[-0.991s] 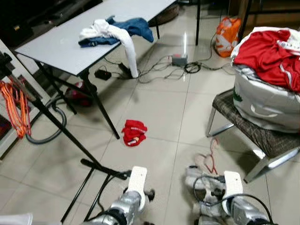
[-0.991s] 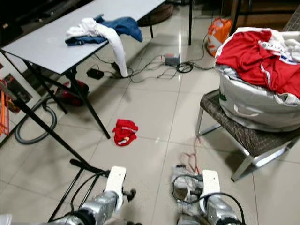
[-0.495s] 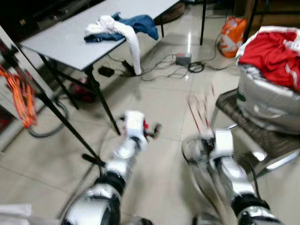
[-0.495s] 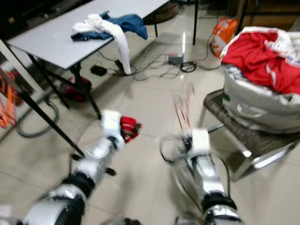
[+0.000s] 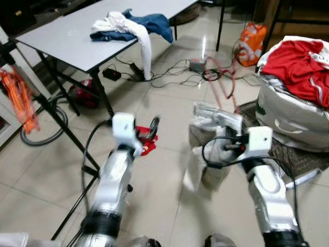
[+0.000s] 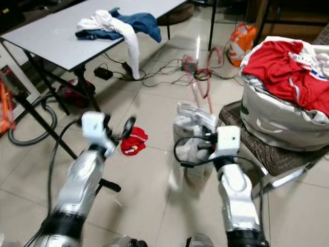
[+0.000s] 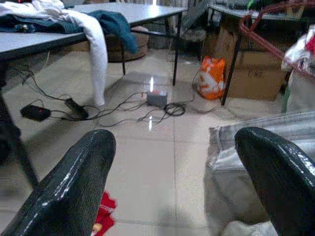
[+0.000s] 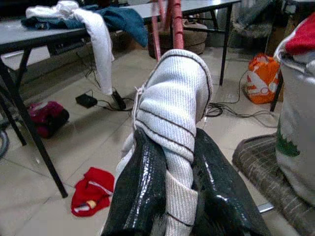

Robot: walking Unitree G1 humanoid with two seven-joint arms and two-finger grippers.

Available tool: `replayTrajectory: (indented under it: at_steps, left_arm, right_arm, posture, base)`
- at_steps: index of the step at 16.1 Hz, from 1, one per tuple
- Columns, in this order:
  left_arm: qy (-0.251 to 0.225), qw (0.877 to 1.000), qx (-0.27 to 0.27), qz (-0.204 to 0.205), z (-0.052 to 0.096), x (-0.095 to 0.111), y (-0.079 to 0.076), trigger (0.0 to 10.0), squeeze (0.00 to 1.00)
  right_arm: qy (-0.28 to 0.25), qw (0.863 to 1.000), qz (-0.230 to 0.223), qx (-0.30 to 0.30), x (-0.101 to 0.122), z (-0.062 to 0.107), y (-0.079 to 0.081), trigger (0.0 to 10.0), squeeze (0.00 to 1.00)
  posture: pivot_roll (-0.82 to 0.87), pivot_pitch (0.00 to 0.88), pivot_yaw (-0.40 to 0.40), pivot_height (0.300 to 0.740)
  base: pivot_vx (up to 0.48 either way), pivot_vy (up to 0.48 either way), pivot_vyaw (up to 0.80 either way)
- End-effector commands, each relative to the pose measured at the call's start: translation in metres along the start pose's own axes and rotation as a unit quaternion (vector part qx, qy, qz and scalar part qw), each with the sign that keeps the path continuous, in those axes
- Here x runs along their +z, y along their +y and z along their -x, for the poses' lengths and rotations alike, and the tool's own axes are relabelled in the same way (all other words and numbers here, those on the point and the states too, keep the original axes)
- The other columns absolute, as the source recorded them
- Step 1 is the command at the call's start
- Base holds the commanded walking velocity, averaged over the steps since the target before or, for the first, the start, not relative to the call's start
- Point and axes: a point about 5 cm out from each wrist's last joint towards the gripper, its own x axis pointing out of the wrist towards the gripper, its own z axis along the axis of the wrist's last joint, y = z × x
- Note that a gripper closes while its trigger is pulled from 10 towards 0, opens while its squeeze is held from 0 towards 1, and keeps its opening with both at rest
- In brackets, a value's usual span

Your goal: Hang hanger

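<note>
Nearest, both silver arms reach forward over the tiled floor point(image 5: 169, 118). The right hand point(image 8: 172, 191) clamps its two black fingers point(image 8: 140, 191) narrow on a grey ribbed garment point(image 8: 172, 113) — the cloth bulges up between them and hangs down below the hand in the head views. The red hanger point(image 5: 221, 77) rises out of the top of that garment, toward 12 o'clock from the right hand, blurred in the eye views. The left hand point(image 7: 182, 187) is held wide, its fingers point(image 7: 74, 187) well apart with nothing between them; it hovers at 9 o'clock from the right hand.

Just past the left hand, a small red cloth point(image 5: 146, 144) lies on the floor. At 3 o'clock sits a chair point(image 5: 288, 149) bearing a white bag point(image 5: 293, 118) heaped with red clothes point(image 5: 295, 64).

Farther on, at 10 o'clock, a grey surface point(image 5: 67, 36) carries a pile of blue and white clothes point(image 5: 133, 25) — one white sleeve hangs over its edge. At 12 o'clock, cables point(image 5: 175, 77) trail over the floor, and beyond them stands an orange bag point(image 5: 249, 36).
</note>
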Motion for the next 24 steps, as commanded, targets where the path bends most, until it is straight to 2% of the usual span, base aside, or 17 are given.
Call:
replayTrajectory:
  at_steps: [1, 2, 3, 5, 7, 10, 15, 17, 19, 21, 22, 23, 24]
  left_arm:
    - [0.009, 1.0, 0.002, -0.011, 0.007, -0.004, 0.004, 10.0, 0.0]
    - [0.027, 0.999, 0.018, 0.029, 0.006, -0.011, 0.004, 10.0, 0.0]
    - [0.033, 0.999, 0.014, 0.035, 0.003, -0.012, -0.005, 10.0, 0.0]
    - [0.038, 0.999, -0.011, 0.019, 0.0, -0.011, -0.021, 10.0, 0.0]
    - [0.041, 0.999, -0.023, 0.01, 0.002, -0.012, -0.028, 10.0, 0.0]
    - [0.042, 0.999, -0.009, 0.022, 0.006, -0.01, -0.024, 10.0, 0.0]
    - [0.052, 0.999, 0.01, -0.004, 0.003, -0.01, -0.009, 10.0, 0.0]
    - [0.059, 0.998, 0.019, 0.021, 0.004, -0.012, -0.012, 10.0, 0.0]
    - [0.061, 0.997, 0.031, 0.039, 0.007, -0.016, -0.011, 10.0, 0.0]
    - [0.049, 0.999, 0.012, -0.019, 0.004, -0.009, -0.015, 10.0, 0.0]
    - [0.047, 0.999, 0.006, -0.018, 0.002, -0.006, -0.016, 10.0, 0.0]
    - [0.051, 0.998, -0.002, -0.04, -0.002, -0.006, -0.01, 10.0, 0.0]
    - [0.053, 0.998, -0.006, -0.041, -0.005, -0.005, -0.007, 10.0, 0.0]
  right_arm:
    - [-0.018, 1.0, 0.007, 0.005, 0.011, 0.0, -0.003, 10.0, 0.0]
    - [-0.007, 1.0, 0.014, 0.007, 0.01, -0.002, -0.009, 10.0, 0.0]
    - [0.004, 1.0, 0.022, 0.011, 0.012, -0.004, -0.014, 10.0, 0.0]
    - [0.008, 1.0, 0.024, 0.012, 0.018, -0.011, -0.018, 10.0, 0.0]
    - [0.003, 0.999, 0.031, 0.02, 0.024, -0.025, -0.017, 10.0, 0.0]
    - [0.008, 1.0, 0.011, 0.028, 0.026, -0.033, -0.01, 10.0, 0.0]
    - [0.022, 0.997, -0.003, 0.068, 0.015, -0.04, 0.026, 10.0, 0.0]
    - [0.035, 0.996, -0.013, 0.084, 0.006, -0.04, 0.036, 10.0, 0.0]
    - [0.036, 0.996, -0.008, 0.078, 0.006, -0.044, 0.031, 10.0, 0.0]
    - [0.035, 0.997, -0.007, 0.065, 0.004, -0.041, 0.027, 10.0, 0.0]
    - [0.032, 0.998, -0.004, 0.059, 0.003, -0.04, 0.028, 10.0, 0.0]
    - [0.023, 0.998, -0.012, 0.049, 0.005, -0.038, 0.033, 10.0, 0.0]
    - [0.011, 0.998, -0.009, 0.056, 0.01, -0.038, 0.035, 10.0, 0.0]
  posture:
    - [-0.23, 0.0, 0.076, 0.74]
    - [-0.23, 0.0, 0.057, 0.74]
    - [-0.23, 0.0, 0.047, 0.74]
    - [-0.22, 0.0, 0.044, 0.74]
    - [-0.19, 0.0, 0.044, 0.74]
    - [-0.14, 0.0, 0.025, 0.74]
    - [-0.06, 0.0, -0.004, 0.74]
    - [-0.05, 0.0, -0.004, 0.74]
    - [-0.05, 0.0, -0.01, 0.74]
    - [-0.05, 0.0, 0.007, 0.74]
    - [-0.05, 0.0, 0.012, 0.74]
    - [-0.08, 0.0, 0.038, 0.74]
    - [-0.1, 0.0, 0.052, 0.74]
  base:
    - [0.0, 0.0, 0.0]
    - [0.0, 0.0, 0.0]
    - [0.0, 0.0, 0.0]
    - [0.0, 0.0, 0.0]
    - [0.0, 0.0, 0.0]
    - [0.0, 0.0, 0.0]
    - [0.0, 0.0, 0.0]
    - [0.0, 0.0, 0.0]
    - [0.0, 0.0, 0.0]
    - [0.0, 0.0, 0.0]
    - [0.0, 0.0, 0.0]
    - [0.0, 0.0, 0.0]
    - [0.0, 0.0, 0.0]
